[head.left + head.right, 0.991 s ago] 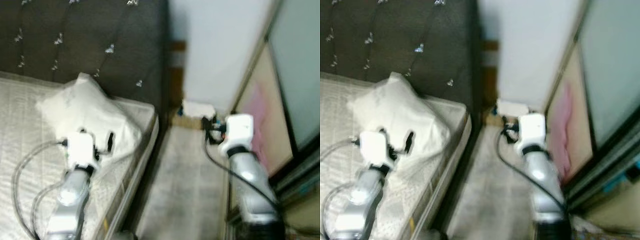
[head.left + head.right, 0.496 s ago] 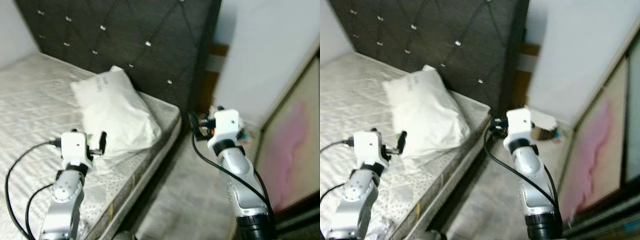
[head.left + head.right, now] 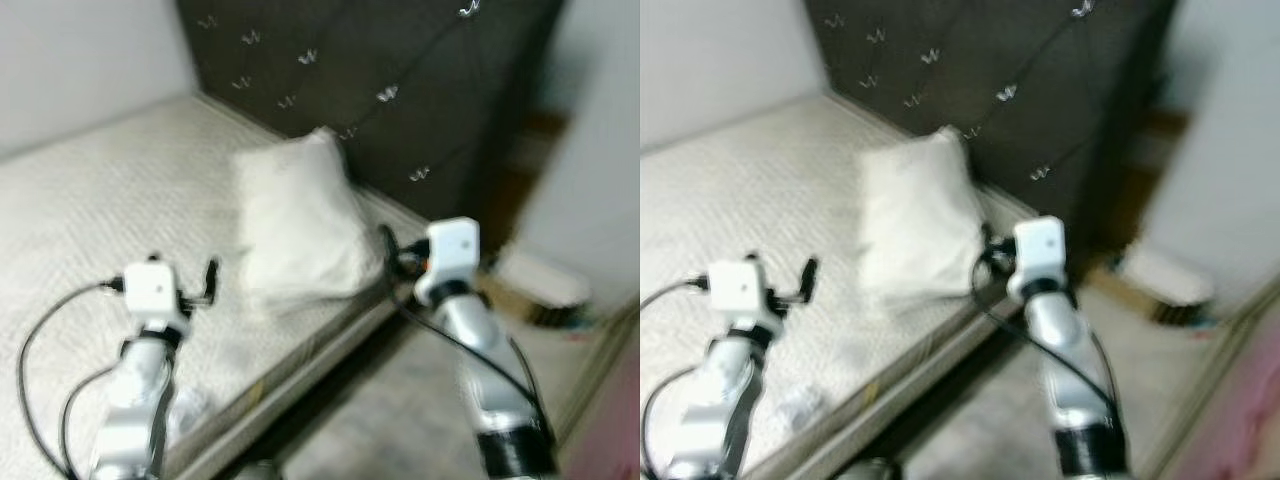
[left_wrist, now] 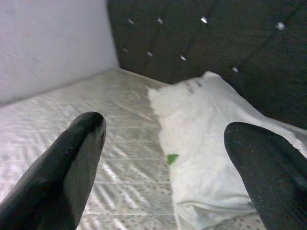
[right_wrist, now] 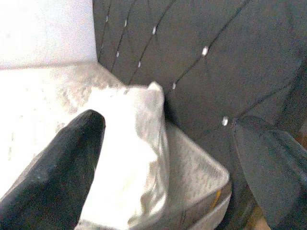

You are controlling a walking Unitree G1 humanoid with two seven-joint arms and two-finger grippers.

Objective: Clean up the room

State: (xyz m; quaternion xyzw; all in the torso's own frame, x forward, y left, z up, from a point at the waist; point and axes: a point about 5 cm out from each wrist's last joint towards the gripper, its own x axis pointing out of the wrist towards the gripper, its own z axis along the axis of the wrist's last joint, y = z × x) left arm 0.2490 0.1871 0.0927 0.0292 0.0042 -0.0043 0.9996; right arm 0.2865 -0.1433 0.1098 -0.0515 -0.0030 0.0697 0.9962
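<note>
Approaching bed (image 3: 90, 210) blurred: both end effectors, left (image 4: 163, 158) and right (image 5: 168, 158), gape empty; misjudged reach could shove pillow (image 3: 300, 225) off the edge.

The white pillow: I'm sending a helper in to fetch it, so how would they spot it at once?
Find the bed with the dark tufted headboard. The white pillow lies on the mattress against that headboard, near the bed's floor-side edge. It is the one plump, smooth thing there.
</note>
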